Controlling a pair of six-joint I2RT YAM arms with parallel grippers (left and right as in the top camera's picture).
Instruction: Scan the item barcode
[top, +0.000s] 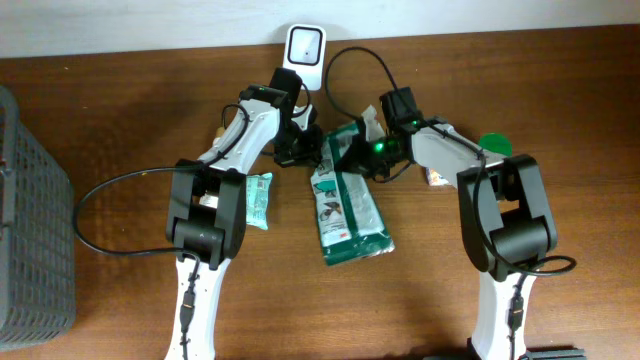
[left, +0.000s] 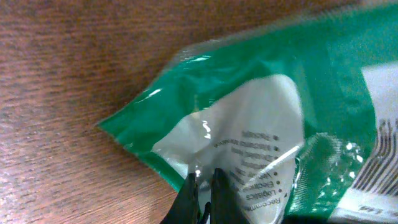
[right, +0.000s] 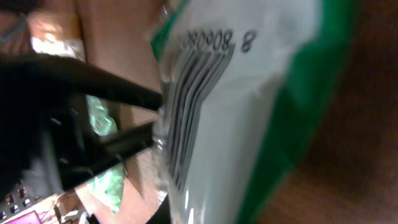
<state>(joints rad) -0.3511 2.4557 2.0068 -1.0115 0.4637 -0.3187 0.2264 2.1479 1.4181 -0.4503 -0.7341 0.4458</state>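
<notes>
green pouch (top: 347, 208) between the arms, lower end on table (top: 120, 110), top end below white scanner (top: 304, 47). left gripper (left: 202, 182) clenched, pinching pouch film. right gripper (right: 154, 119) clamped on pouch edge beside barcode (right: 194, 106).

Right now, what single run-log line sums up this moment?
task: scan barcode | left gripper: shut on pouch | right gripper: shut on pouch beside barcode | scanner: beyond pouch
</notes>
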